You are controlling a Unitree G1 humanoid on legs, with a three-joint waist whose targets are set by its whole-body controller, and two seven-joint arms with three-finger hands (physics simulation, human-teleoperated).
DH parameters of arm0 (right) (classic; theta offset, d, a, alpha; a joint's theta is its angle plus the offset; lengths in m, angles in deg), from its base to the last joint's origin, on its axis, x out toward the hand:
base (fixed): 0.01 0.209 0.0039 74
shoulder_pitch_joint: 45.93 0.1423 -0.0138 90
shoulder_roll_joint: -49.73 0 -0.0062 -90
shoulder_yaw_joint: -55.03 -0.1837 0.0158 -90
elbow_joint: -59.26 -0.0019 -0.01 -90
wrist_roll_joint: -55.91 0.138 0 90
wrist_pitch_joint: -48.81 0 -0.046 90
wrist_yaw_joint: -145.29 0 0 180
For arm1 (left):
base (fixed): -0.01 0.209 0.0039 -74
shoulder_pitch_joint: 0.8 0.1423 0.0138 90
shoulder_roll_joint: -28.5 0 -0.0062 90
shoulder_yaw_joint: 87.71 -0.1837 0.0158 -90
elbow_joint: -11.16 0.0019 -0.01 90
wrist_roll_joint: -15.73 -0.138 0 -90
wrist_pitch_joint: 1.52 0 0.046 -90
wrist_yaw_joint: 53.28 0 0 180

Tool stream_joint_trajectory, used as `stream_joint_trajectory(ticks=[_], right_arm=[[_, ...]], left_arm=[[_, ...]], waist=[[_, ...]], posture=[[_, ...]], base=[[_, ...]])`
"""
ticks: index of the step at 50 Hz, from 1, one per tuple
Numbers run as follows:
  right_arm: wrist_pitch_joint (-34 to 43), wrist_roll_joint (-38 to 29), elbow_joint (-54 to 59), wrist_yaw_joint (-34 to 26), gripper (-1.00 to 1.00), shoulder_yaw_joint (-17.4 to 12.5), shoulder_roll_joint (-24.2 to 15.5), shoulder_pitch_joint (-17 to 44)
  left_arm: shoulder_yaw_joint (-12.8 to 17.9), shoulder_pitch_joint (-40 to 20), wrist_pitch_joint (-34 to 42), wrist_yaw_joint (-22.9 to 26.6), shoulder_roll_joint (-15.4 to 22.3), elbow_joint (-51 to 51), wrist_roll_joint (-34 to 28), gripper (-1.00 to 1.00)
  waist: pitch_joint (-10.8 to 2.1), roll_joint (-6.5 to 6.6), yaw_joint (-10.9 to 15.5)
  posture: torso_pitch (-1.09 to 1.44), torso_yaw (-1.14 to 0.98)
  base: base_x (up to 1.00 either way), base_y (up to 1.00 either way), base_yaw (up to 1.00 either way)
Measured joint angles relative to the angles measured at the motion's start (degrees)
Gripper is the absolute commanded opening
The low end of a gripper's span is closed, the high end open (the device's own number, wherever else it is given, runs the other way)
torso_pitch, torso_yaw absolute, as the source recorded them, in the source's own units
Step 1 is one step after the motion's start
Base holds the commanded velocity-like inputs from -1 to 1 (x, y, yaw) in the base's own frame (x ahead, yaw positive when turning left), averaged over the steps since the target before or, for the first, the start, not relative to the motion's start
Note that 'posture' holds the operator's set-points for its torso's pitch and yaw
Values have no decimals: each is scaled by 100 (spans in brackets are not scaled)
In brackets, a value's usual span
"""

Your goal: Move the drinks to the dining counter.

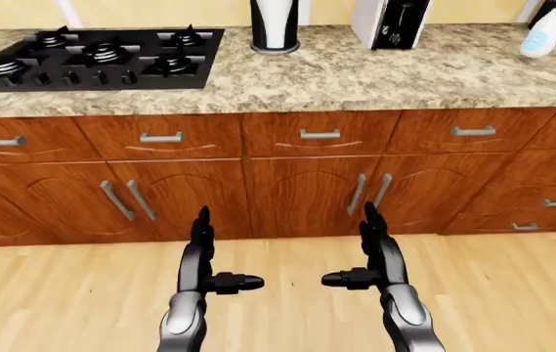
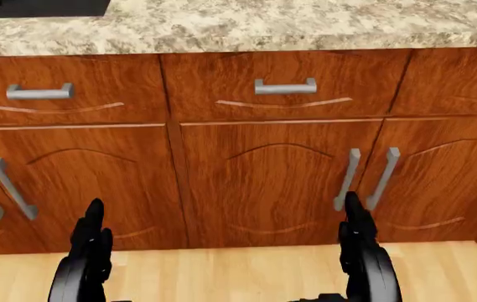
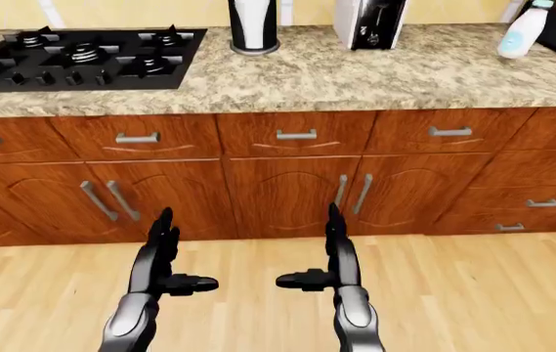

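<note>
A white bottle with a light blue cap [image 1: 548, 31] stands on the granite counter [image 1: 375, 73] at the far right of the left-eye view; it also shows in the right-eye view [image 3: 519, 34]. My left hand [image 1: 202, 253] and right hand [image 1: 375, 249] are both open and empty, fingers pointing up, thumbs turned toward each other. They hang low over the wood floor, well short of the counter and far below the bottle. In the head view only the fingers [image 2: 94, 242] of the left hand and those of the right hand [image 2: 357, 236] show.
A black gas cooktop [image 1: 92, 57] sits at the counter's left. A black and white cylinder [image 1: 275, 26] and a white appliance [image 1: 392, 22] stand at the counter's top edge. Wooden cabinets with drawers and metal handles [image 1: 320, 134] run below. Wood floor [image 1: 512, 293] lies underneath.
</note>
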Motion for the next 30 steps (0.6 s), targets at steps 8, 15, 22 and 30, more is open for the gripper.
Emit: stream_joint_trajectory(ticks=[8, 15, 22, 30], right_arm=[[-229, -113, -322, -39, 100, 45, 2, 45], [67, -63, -405, 40, 100, -40, -23, 29], [850, -213, -1699, 85, 100, 56, -19, 103], [2092, -259, -3047, 73, 100, 21, -57, 457]], left_arm=[[-276, 135, -103, 163, -43, -349, -229, 100], [-138, 128, 266, 194, -14, -741, -139, 100], [-40, -156, 1392, 389, 72, -2008, 20, 100], [212, -922, 2824, 185, 146, -3249, 108, 100]], waist=[[-313, -56, 32], [-327, -23, 48], [-397, -36, 54], [-460, -19, 53]], posture=[[0, 0], [0, 0], [0, 0], [0, 0]], base=[[0, 0, 0], [0, 0, 0], [0, 0, 0], [0, -2, 0]])
